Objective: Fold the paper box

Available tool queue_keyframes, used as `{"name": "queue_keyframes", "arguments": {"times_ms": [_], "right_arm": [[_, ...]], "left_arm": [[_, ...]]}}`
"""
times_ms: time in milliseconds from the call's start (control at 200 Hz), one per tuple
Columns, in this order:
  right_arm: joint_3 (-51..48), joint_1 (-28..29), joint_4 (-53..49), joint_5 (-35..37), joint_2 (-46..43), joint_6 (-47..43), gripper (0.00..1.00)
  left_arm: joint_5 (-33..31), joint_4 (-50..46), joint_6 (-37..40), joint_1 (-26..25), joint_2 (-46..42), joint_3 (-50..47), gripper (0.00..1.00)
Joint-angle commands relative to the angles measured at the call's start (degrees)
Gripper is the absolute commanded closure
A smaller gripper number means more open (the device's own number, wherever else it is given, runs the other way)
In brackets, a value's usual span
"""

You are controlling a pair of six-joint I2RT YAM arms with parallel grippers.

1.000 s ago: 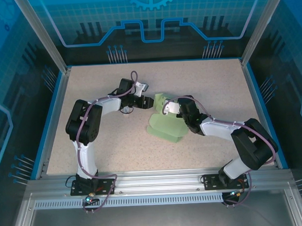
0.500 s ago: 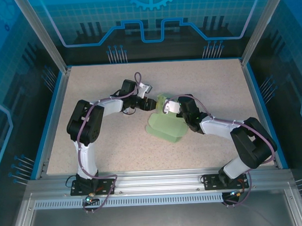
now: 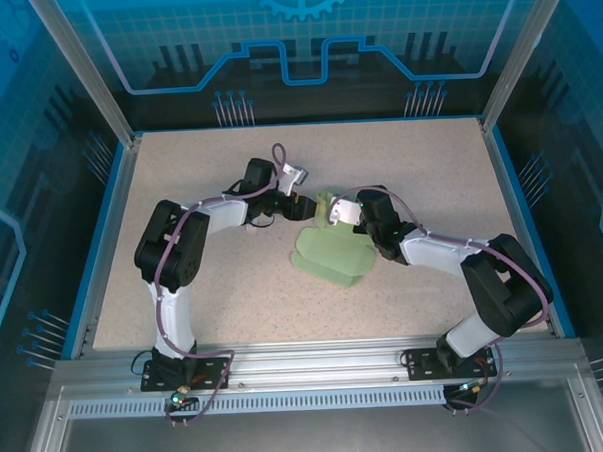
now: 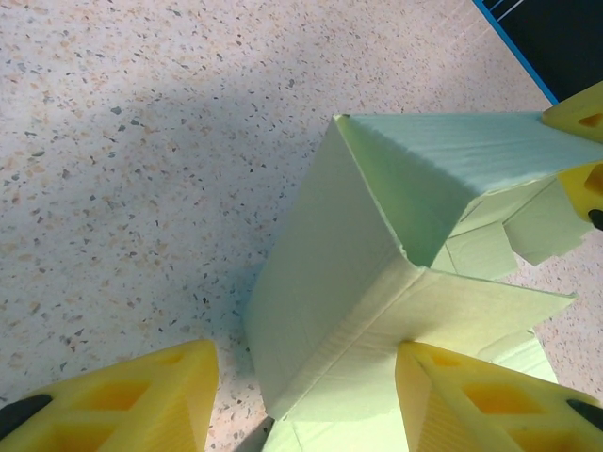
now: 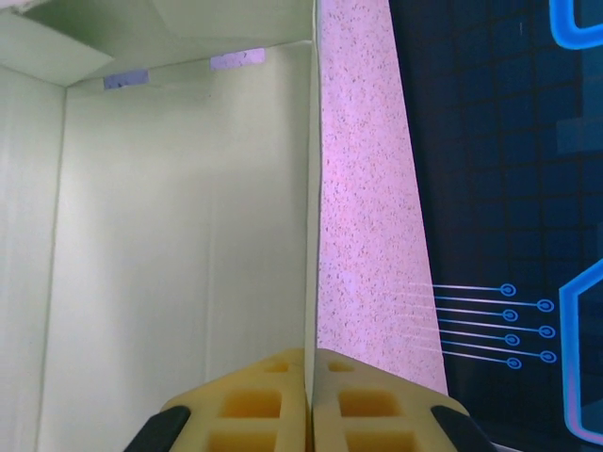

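Right wrist shows the right gripper (image 5: 309,369) pinching the paper box (image 5: 179,235) wall; the left gripper (image 4: 303,358), half-open (straddling a panel), might crush it when closing.

Top external: high behind the arm bases (image 3: 188,369), looking down on the whole tabletop (image 3: 234,289). Left wrist: close, down past left fingers (image 4: 122,395) onto paper box (image 4: 320,311). Right wrist: closer, past right fingers (image 5: 250,405), along a box wall. All three share the box.
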Motion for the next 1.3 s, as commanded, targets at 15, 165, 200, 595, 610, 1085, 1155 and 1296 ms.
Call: {"name": "queue_keyframes", "arguments": {"times_ms": [15,165,200,595,610,1085,1155,1296], "right_arm": [[1.66,-0.42,-3.04,-2.64,0.39,1.27,0.92],[1.83,-0.77,-4.51,-3.94,0.26,1.91,0.92],[1.80,-0.84,-5.00,-4.52,0.19,2.09,0.92],[2.71,-1.98,-8.24,-6.51,0.59,3.37,0.93],[2.76,-2.05,-8.22,-6.55,0.54,3.38,0.93],[3.62,-2.69,-10.32,-7.94,1.19,3.98,0.93],[3.99,-2.68,-10.75,-8.12,1.48,4.15,0.93],[4.77,-2.69,-11.51,-8.68,1.79,4.76,0.94]], "left_arm": [[1.59,0.67,1.43,-0.79,-0.32,0.78,0.46],[-0.19,0.03,1.49,-1.52,-0.10,1.14,0.46],[-0.83,-0.01,1.45,-1.70,-0.02,1.27,0.46],[-7.89,1.46,-0.18,-2.96,-0.27,1.34,0.44],[-8.11,1.61,-0.25,-2.93,-0.27,1.23,0.44],[-16.33,2.61,-1.95,-3.37,-2.62,-0.69,0.50],[-17.56,3.20,-1.89,-3.52,-3.23,-1.51,0.51],[-13.99,3.57,-1.05,-3.54,-3.10,-1.64,0.49]]}}
